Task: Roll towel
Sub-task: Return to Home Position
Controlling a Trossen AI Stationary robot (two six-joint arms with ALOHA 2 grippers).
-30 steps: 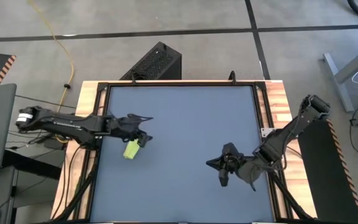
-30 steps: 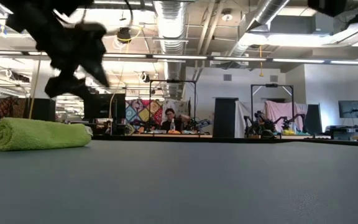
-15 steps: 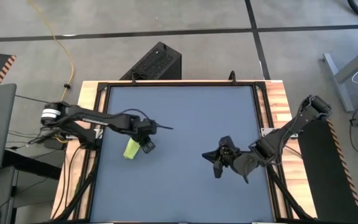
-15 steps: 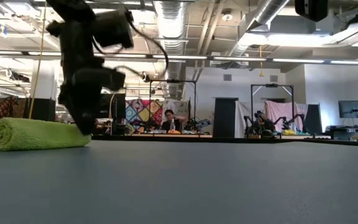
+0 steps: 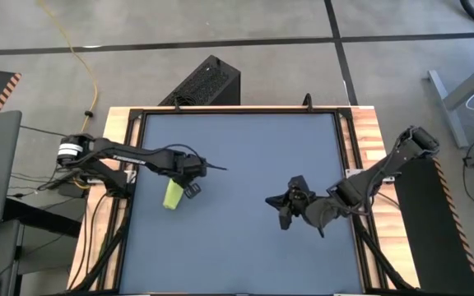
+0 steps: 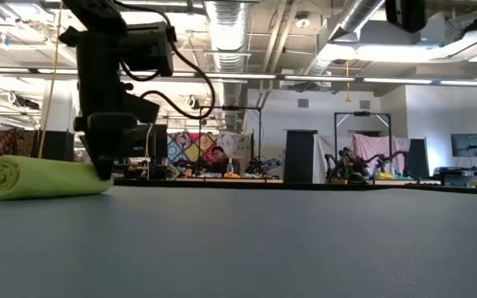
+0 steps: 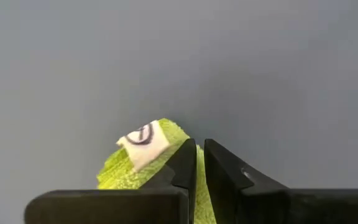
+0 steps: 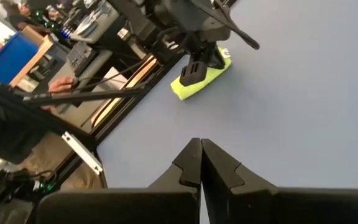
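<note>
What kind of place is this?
Probably a robotics lab or workshop: bare ceiling ducts overhead, a person at a cluttered bench behind, and a framed table where the left gripper hangs by a rolled towel, the right gripper farther off.

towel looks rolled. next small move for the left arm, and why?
Probably lift the left gripper straight up off the towel. The towel lies as a finished roll, and the gripper stands shut at one end, gripping nothing; a sideways pull could disturb the roll. The right gripper waits shut, farther along the table.
</note>
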